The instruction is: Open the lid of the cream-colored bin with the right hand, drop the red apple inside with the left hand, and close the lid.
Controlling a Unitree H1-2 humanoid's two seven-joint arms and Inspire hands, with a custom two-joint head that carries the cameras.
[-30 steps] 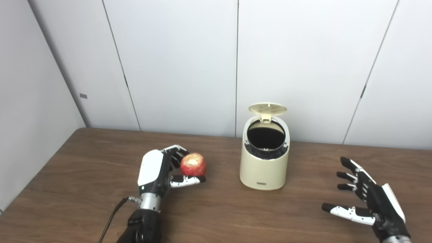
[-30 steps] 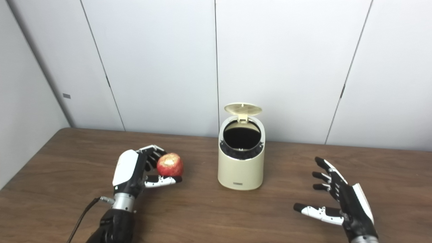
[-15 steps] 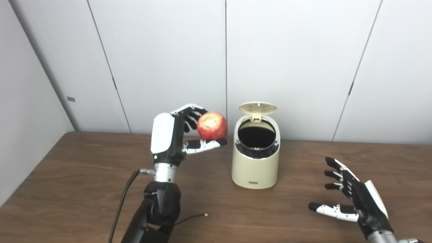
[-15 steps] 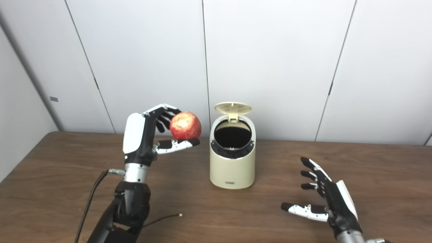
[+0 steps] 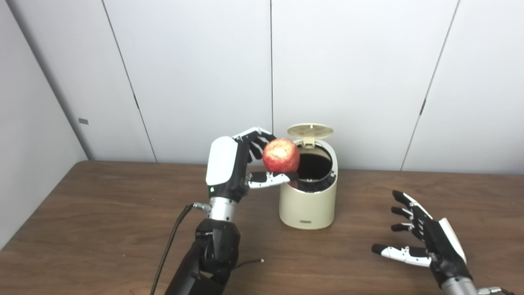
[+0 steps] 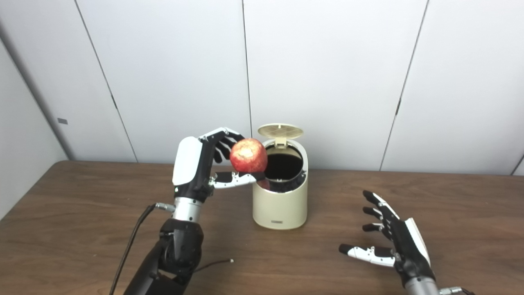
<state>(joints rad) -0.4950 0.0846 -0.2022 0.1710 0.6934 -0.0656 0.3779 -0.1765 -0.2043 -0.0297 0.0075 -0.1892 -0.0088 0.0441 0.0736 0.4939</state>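
The bin (image 5: 308,200) stands upright near the middle of the table (image 5: 102,213), its lid (image 5: 310,130) tipped up and back on the far hinge, so the dark mouth faces up and toward the robot. That leaves the opening free to take something from above and from the left.

The left hand (image 5: 235,168) is raised above the table just left of the bin, back of the hand toward the camera. Its fingers (image 5: 257,137) curl over the far side of the apple (image 5: 281,155) while the thumb lies flat beneath it like a shelf, so the fruit is gripped from behind and below with its pale top turned toward the camera. The apple hangs at rim height, overlapping the left edge of the mouth; whether it touches the rim I cannot tell. Held this way, I judge a short move right and a loosening of the grip would let it fall in.

The right hand (image 5: 425,241) waits low over the table, near and right of the bin and well apart from it, fingers spread and holding nothing, likely kept clear of the drop yet within reach of the lid for closing.
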